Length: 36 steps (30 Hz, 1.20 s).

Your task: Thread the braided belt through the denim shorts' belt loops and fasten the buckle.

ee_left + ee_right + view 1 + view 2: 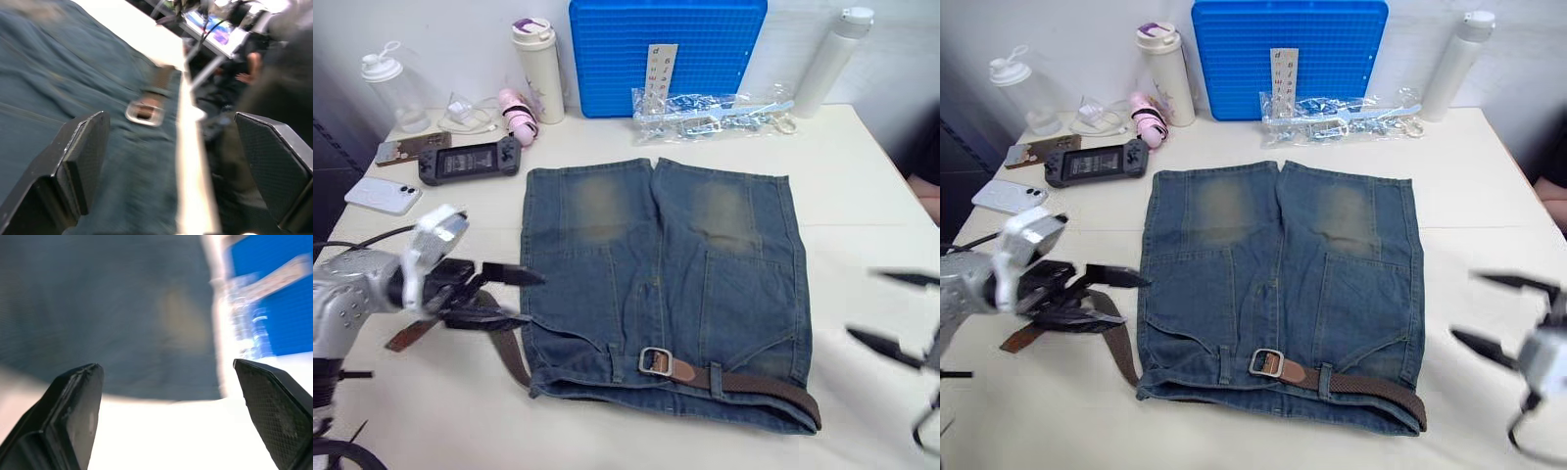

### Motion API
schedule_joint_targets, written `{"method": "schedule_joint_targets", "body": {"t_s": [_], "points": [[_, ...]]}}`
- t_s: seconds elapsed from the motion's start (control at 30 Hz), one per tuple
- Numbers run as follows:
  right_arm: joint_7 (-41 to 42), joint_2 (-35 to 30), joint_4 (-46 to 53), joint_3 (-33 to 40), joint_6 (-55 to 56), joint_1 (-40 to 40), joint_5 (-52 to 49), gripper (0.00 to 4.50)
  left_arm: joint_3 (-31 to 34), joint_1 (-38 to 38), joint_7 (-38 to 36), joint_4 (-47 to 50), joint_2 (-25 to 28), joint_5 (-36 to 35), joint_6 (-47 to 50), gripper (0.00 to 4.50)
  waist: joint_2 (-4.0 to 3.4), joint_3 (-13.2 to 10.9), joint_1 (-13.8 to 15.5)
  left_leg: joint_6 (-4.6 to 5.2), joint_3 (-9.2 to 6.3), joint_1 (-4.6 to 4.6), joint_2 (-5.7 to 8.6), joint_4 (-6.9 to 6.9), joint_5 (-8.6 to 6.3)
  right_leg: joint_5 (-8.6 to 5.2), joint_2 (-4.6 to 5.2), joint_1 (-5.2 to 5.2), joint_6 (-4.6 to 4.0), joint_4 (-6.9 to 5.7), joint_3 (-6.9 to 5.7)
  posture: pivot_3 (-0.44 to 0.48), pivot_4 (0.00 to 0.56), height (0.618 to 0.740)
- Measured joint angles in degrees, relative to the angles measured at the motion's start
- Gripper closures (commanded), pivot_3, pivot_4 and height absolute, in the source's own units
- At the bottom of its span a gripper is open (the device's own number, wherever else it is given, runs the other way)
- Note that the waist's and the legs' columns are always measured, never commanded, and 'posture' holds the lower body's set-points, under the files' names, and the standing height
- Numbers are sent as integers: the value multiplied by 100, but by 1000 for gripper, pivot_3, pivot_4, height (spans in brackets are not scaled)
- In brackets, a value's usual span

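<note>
Two grippers, both with fingers spread apart and holding nothing. Left gripper [514,297]: above the desk [862,186] just off the left side of the denim shorts [661,294], over the loose end of the braided belt [759,384], fingers pointing toward the shorts. Right gripper [896,313]: near the desk's right edge, well apart from the shorts.

Denim shorts: laid flat at the middle of the desk, waistband toward the near edge, legs toward the far edge, two pale worn patches on the legs.

Braided belt: runs along the waistband from its right end to the left, passing under belt loops [715,377]; the strap leaves the shorts at the left side and curves out onto the desk, its reddish-brown tip lying under the left arm.

Buckle [655,361]: silver, on the waistband near the middle, a brown leather piece just beside it. Whether it is fastened cannot be told.

Far-left corner: white phone [382,195], black handheld console [470,160], clear bottle [391,88], cream tumbler [538,69], pink item [519,116].

Far edge: blue board [666,54] upright, a plastic bag of metal parts [715,113] before it, white bottle [832,61] to its right.
</note>
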<state>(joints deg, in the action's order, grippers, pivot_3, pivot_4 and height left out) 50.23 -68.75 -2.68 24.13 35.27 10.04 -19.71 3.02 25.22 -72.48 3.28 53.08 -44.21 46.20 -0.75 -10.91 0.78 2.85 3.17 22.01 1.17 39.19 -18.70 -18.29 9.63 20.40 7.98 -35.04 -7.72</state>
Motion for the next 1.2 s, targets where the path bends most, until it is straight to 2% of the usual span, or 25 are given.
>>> {"method": "schedule_joint_targets", "body": {"t_s": [0.07, 0.17, 0.27, 0.37, 0.43, 0.57, 0.63, 0.7, 0.77, 0.8, 0.83, 0.87, 0.9, 0.97, 1.07, 1.1, 1.2], "points": [[-126, -17, 101, -544, -1102, -930, -76, 0, -390, 310, 618, -172, -414, 463, 26, 69, 2, 1, 25, -1, -8, 18, -2, 1, 3, 0, -4, 17, -1, -9, -1, 0, 150, 689], [-230, 183, 288, -1215, -3177, -1897, -549, 0, -701, 768, 1535, -583, -1016, 1112, 55, 69, 11, -2, 95, 3, -42, 49, 5, 9, 2, 0, -11, 30, 0, -18, -17, 0, 150, 689], [-70, 370, 321, -1784, -4768, -2539, -888, 0, -965, 1289, 2160, -998, -1431, 1695, 36, 69, 12, -2, 140, 15, -49, 60, 20, 13, -4, 2, -8, 31, 3, -19, -25, 0, 150, 689], [285, 586, 132, -2171, -5794, -3123, -1058, 0, -1211, 1643, 2433, -1402, -1656, 2108, 56, 69, 13, -2, 134, 19, -42, 64, 22, 13, -3, 4, -6, 30, 8, -3, -27, 0, 150, 689], [667, 597, -58, -2490, -6075, -3195, -925, 0, -1398, 1698, 2421, -1548, -1667, 2350, 44, 69, 16, 1, 129, 19, -44, 63, 19, 13, -3, 4, -6, 29, 8, -5, -37, 0, 150, 689], [909, 954, -754, -3116, -5849, -3211, -160, 0, -1502, 1713, 2326, -1518, -1653, 2515, 115, 69, 22, 4, 100, 18, -39, 59, 20, 17, -2, 4, -4, 25, 8, -6, -36, 0, 150, 689], [932, 1224, -1020, -3137, -5653, -3371, 43, 0, -1535, 1670, 2289, -1476, -1624, 2596, 184, 69, 30, 13, 60, 17, -32, 29, 17, 18, -2, 5, -4, -1, 9, -7, -31, 0, 150, 689], [905, 1536, -1350, -3134, -5469, -3490, 207, 0, -1536, 1585, 2327, -1372, -1701, 2661, 256, 69, 78, 50, 24, 8, -24, 13, 10, 18, 3, 5, -9, -12, 9, -4, -20, 0, 150, 689], [910, 1651, -1526, -3173, -5370, -3540, 346, 0, -1487, 1491, 2452, -1299, -1837, 2687, 267, 596, 119, 86, 11, 1, -29, -6, 6, 20, 6, 5, -11, -36, 9, 2, -16, 0, 150, 689], [930, 1691, -1570, -3182, -5417, -3551, 403, 518, -1425, 1436, 2540, -1299, -1953, 2688, 290, 865, 131, 93, 9, -2, -34, -32, 5, 21, 3, 4, -10, -68, 9, 11, -13, 0, 150, 689], [967, 1711, -1577, -3215, -5459, -3549, 430, 799, -1402, 1401, 2582, -1299, -2012, 2687, 321, 1274, 140, 99, 6, -10, -40, -57, 2, 21, -4, 4, -10, -94, 8, 20, -6, 0, 150, 689], [1024, 1741, -1574, -3239, -5554, -3563, 454, 1429, -1380, 1368, 2604, -1285, -2049, 2687, 372, 1916, 157, 109, 8, -29, -48, -71, 1, 21, -18, 4, -10, -110, 7, 23, 2, 0, 150, 689], [1054, 1758, -1557, -3242, -5643, -3562, 457, 1690, -1371, 1338, 2604, -1255, -2053, 2683, 410, 2188, 170, 118, 7, -49, -54, -73, 0, 21, -30, 3, -7, -111, 7, 24, 12, 0, 150, 689], [1115, 1759, -1464, -3233, -5948, -3554, 456, 2560, -1329, 1235, 2597, -1108, -2060, 2643, 551, 3060, 176, 131, 6, -64, -65, -73, -1, 21, -42, 3, -4, -109, 5, 25, 18, 0, 150, 689], [1200, 1743, -1118, -3180, -6307, -3439, 454, 4044, -1302, 1086, 2497, -860, -2057, 2513, 820, 4498, 184, 145, 20, -58, -109, -71, -9, 21, -43, -4, -7, -108, -7, 28, 16, 0, 150, 689], [1219, 1728, -1013, -3155, -6318, -3382, 455, 4404, -1288, 1071, 2475, -829, -2058, 2463, 873, 4500, 185, 145, 26, -56, -110, -70, -12, 21, -43, -8, -10, -109, -16, 29, 14, 0, 150, 689], [1210, 1642, -693, -2997, -6346, -3282, 454, 4461, -1104, 1060, 2469, -824, -2120, 2298, 1072, 4500, 172, 138, 49, -54, -108, -55, -12, 19, -42, -18, -18, -94, -32, 29, 5, 0, 150, 689]]}}
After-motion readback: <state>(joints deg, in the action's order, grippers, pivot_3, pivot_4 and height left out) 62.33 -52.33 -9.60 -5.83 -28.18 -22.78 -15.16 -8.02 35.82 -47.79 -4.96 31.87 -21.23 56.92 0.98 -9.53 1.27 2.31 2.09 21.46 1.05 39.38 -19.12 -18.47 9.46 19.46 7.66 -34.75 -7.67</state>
